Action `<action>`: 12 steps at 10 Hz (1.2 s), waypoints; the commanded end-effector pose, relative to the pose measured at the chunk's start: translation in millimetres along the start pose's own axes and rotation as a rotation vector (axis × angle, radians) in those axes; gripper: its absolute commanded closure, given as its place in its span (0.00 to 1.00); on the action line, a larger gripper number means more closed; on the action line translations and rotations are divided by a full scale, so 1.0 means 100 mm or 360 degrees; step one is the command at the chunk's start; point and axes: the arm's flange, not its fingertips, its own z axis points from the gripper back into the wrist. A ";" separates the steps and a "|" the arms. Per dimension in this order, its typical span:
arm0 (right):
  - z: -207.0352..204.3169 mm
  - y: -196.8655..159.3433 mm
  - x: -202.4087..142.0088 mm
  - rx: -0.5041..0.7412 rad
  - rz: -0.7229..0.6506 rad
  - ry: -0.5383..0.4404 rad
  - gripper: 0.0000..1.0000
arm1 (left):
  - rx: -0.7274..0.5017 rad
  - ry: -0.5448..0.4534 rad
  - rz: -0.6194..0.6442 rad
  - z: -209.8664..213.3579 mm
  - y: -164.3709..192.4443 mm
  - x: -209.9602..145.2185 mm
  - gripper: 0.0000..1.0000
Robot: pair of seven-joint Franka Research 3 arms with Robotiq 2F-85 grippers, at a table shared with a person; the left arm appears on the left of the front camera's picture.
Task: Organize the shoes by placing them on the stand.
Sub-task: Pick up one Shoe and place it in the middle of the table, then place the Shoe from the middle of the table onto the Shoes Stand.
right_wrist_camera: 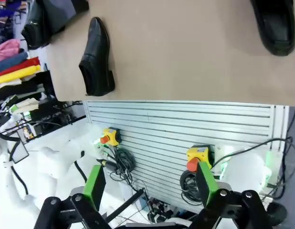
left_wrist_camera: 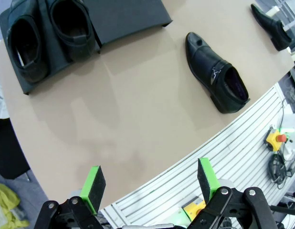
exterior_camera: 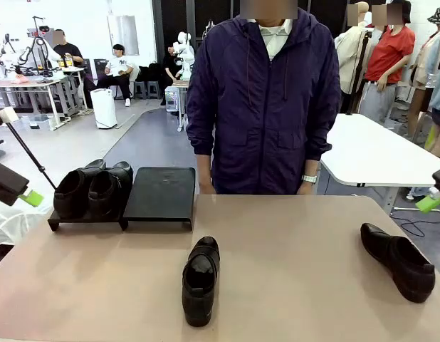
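Front view: the stand [exterior_camera: 161,194] sat at the far left of the desk [exterior_camera: 298,242]; two shoes [exterior_camera: 72,192] occupied its left half, side by side. A third shoe [exterior_camera: 201,279] lay mid-desk, a fourth shoe [exterior_camera: 399,260] near the right edge. A person [exterior_camera: 266,100] stood opposite.
Left wrist view: left claw [left_wrist_camera: 150,182] apart, empty, above the desk's near edge.
Right wrist view: right claw [right_wrist_camera: 150,183] apart, empty, off the desk over a slatted panel [right_wrist_camera: 185,129]

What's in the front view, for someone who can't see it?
Two black shoes sit on the left half of a low black stand; on the tan table lie a third shoe in the middle and a fourth shoe at right. A person in purple stands behind.
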 end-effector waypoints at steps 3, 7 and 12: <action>-0.03 0.10 0.09 0.0005 0.0054 0.0051 0.00 | 0.0015 0.0015 0.0006 0.01 -0.01 -0.02 0.00; -0.03 0.10 0.09 0.0005 0.0054 0.0051 0.00 | 0.0015 0.0015 0.0006 0.01 -0.01 -0.02 0.00; -0.03 0.10 0.09 0.0005 0.0054 0.0051 0.00 | 0.0000 0.0000 0.0000 0.00 0.00 0.00 0.00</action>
